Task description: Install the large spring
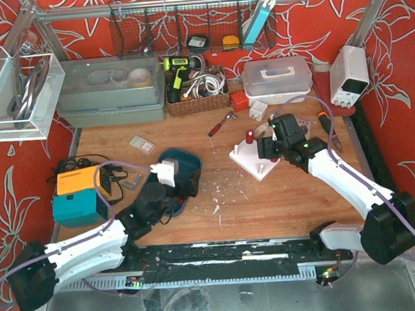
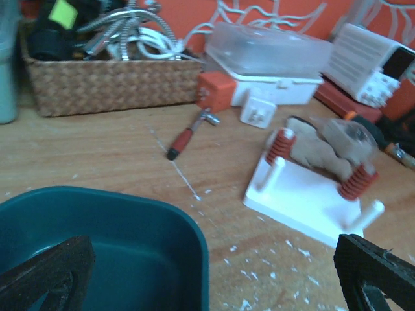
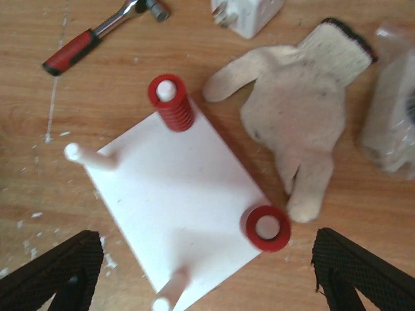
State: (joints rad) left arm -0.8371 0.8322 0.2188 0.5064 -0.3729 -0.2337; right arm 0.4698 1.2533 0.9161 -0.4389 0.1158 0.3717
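Hidden / cropped:
- Right gripper (image 3: 207,277): only the two dark fingertips show, cut by the bottom edge of its wrist view. They stand wide apart with nothing between them.
- Left gripper (image 2: 207,278): the same, with two black tips at the bottom corners, apart and holding nothing.
- The left wrist view is soft, and the glove and coils blur together there.
- Clear bag (image 3: 392,116), outboard of the right finger, is cropped by the frame and its contents are unreadable.
- In the top view the right wrist covers part of the white board (image 3: 175,207).

Springs: two red coils sit on the board, each seated over a peg.
- Near spring (image 3: 267,228) is just ahead of the right finger and inboard of it. It is seen end-on with the white peg tip in its bore, so its long axis stands upright off the board.
- Far spring (image 3: 172,103) is further ahead, near the midline between the fingers and slightly toward the left finger. Its coils show along the side, and its axis also runs up its peg.
- The near one looks wider, possibly only because it is closer, so I cannot settle which is the large spring.
- Bare pegs (image 3: 81,154): one is ahead of the left finger. One is between the fingers, clipped at the bottom edge.
- Glove (image 3: 298,123) lies flat ahead of the right finger, one fingertip just beside the near spring.

Pose:
- Right arm reaches forward and inward, its wrist pitched down over the board.
- Left arm lies low and extended, its gripper over the teal bin (image 1: 183,164).
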